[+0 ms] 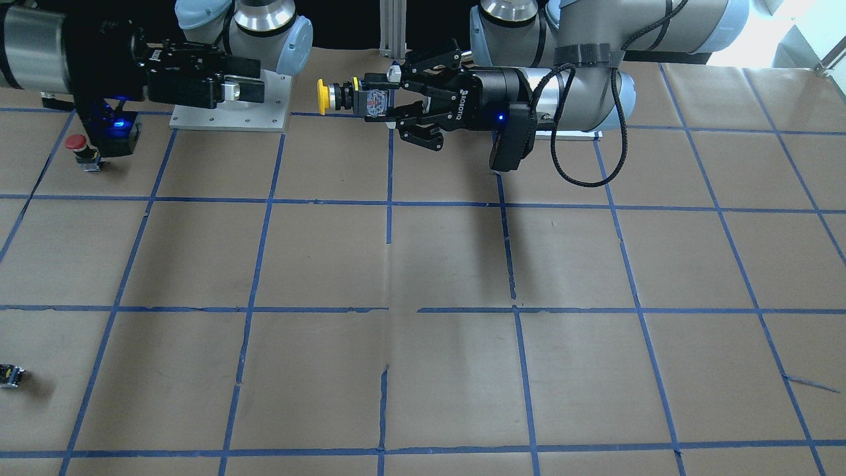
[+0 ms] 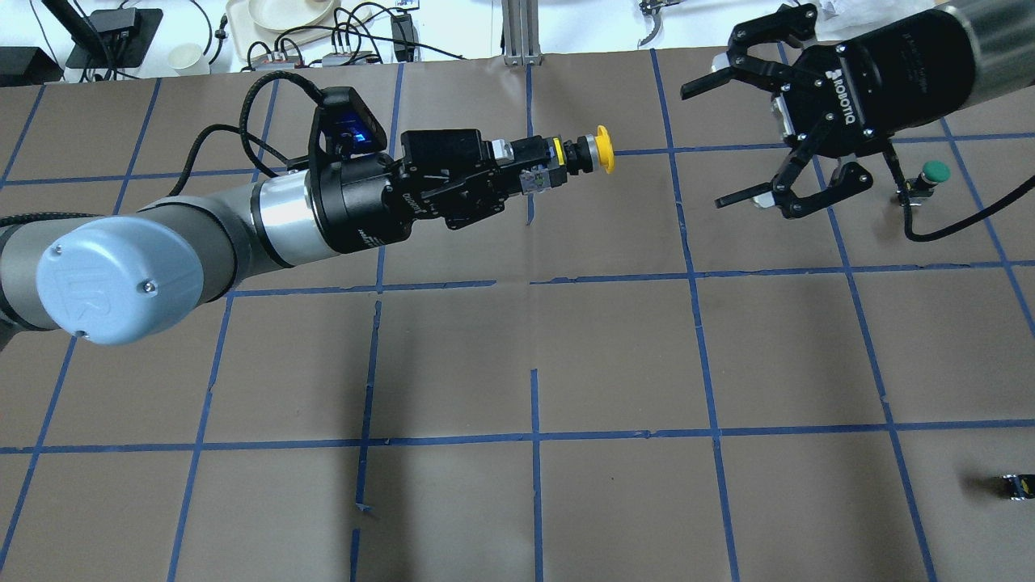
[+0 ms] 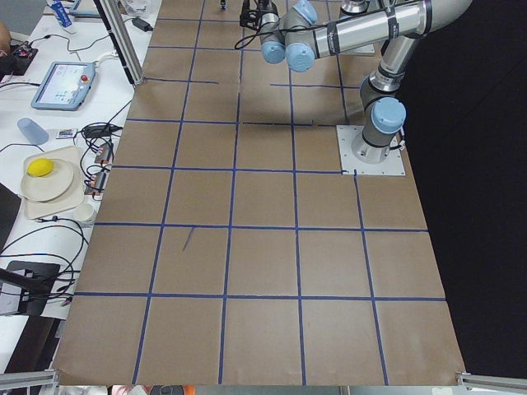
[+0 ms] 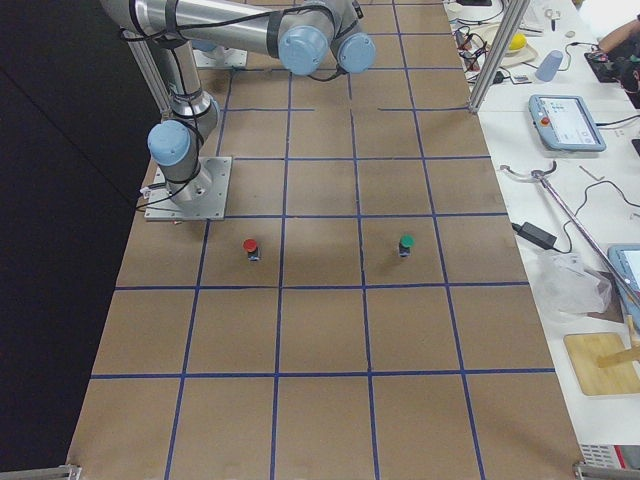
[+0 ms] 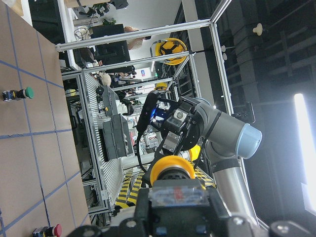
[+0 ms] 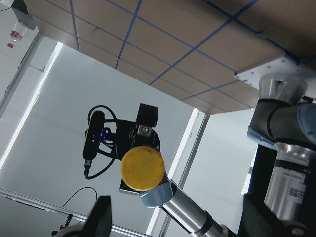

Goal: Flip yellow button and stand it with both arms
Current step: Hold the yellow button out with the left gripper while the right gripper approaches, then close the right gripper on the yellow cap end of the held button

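Two containers stand on the side bench, shown best in the exterior left view. A cream plate (image 3: 64, 191) carries one yellow lemon-shaped item (image 3: 40, 168). You cannot see into the pale blue cup (image 3: 31, 130) near it.

Locate the yellow button (image 1: 344, 96) in the air above the table (image 1: 449, 264), lying horizontal between the two arms. The left gripper (image 1: 390, 98) is clamped on its grey contact-block base, and the yellow cap points toward the right gripper (image 2: 711, 141). That gripper has its fingers spread wide, grips nothing, and stands well apart from the cap.

The right wrist-mounted view gives you the cap face-on, round, between the two spread fingers (image 6: 101, 219). The overhead view gives only the cap's edge.

The front-facing view shows a red-capped button (image 1: 78, 147) upright on the table below the right arm. The overhead view hides its cap and shows a green-capped button (image 2: 931, 175) instead.

Both of those views show a small dark button base at the picture's edge. The two side views do not let you read either gripper.
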`<state>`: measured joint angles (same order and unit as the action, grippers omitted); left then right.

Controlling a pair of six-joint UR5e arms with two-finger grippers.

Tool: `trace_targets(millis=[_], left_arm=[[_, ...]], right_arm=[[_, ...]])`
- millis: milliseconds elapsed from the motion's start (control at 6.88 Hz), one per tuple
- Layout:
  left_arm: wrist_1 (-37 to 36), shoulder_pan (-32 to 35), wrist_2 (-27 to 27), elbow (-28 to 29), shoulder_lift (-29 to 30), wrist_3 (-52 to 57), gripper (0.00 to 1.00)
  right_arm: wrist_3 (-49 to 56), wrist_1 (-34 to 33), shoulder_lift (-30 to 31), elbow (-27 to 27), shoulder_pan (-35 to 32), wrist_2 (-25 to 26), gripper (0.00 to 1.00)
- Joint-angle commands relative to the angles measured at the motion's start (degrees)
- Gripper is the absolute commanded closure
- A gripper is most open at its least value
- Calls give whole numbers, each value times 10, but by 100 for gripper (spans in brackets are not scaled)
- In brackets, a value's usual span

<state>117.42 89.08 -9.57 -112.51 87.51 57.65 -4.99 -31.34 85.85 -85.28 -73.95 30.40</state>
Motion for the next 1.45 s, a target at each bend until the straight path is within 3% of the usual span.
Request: trace_targets(millis=[0,436,581,726,872,1017,1308], left_arm=[[0,3,-3,0,0,0,80],[0,4,-4,0,-1,0,80],[0,4,-4,0,-1,0,80],[0,4,-4,0,-1,0,80],[0,4,-4,0,-1,0,80],[0,4,-4,0,-2,0,79],[-1,4,-1,0,-1,0,76]], right_arm=[[-23,5,-8,0,-50,-53,4],[-23,-27,-21,-8,-58,-58,5],[-24,-30,-19,-9,-59,-58,11],[-23,-28,-19,-9,-59,-58,45],[-23,-32,-19,-9,-64,-58,68],[-23,-35,-19,-9,-76,-58,76],[-23,-36,-20,-8,-79,-54,79]])
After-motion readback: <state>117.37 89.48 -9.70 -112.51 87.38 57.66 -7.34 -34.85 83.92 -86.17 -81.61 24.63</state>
